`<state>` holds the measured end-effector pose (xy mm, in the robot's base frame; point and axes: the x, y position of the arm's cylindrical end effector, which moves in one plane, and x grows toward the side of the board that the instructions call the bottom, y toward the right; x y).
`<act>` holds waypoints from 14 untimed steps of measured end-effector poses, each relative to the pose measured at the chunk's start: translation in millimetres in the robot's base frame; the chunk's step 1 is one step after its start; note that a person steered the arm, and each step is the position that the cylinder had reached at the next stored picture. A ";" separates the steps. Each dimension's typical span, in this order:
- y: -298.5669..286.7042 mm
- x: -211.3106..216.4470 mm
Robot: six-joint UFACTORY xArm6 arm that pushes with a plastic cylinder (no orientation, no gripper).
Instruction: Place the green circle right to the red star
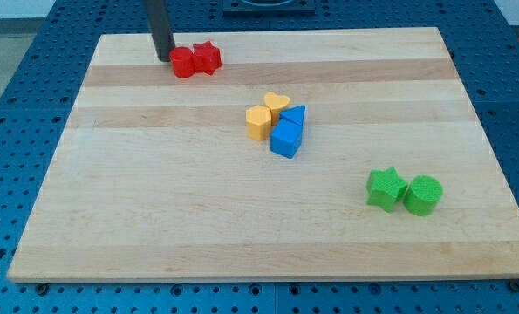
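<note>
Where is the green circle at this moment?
The green circle sits near the board's lower right in the camera view, touching the green star on its left, far from the red star at the view's top left.

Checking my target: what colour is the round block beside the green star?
Green; the green circle shows plainly in the camera view.

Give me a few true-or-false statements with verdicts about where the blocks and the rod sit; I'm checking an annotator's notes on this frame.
1. My tip is beside the red circle. True.
2. The green circle touches the red star. False: it lies far off, beside the green star.
3. The yellow heart sits near the blue blocks. True.
4. The red star is at the view's bottom. False: it is near the top.
</note>
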<state>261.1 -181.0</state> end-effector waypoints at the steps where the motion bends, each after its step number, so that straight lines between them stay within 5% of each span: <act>1: -23.3 69.5; 2: -13.7 178.9; 4: 161.5 332.0; 6: 347.1 303.4; 8: 364.3 287.8; 10: 405.6 224.5; 14: 400.4 291.5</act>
<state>552.6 219.4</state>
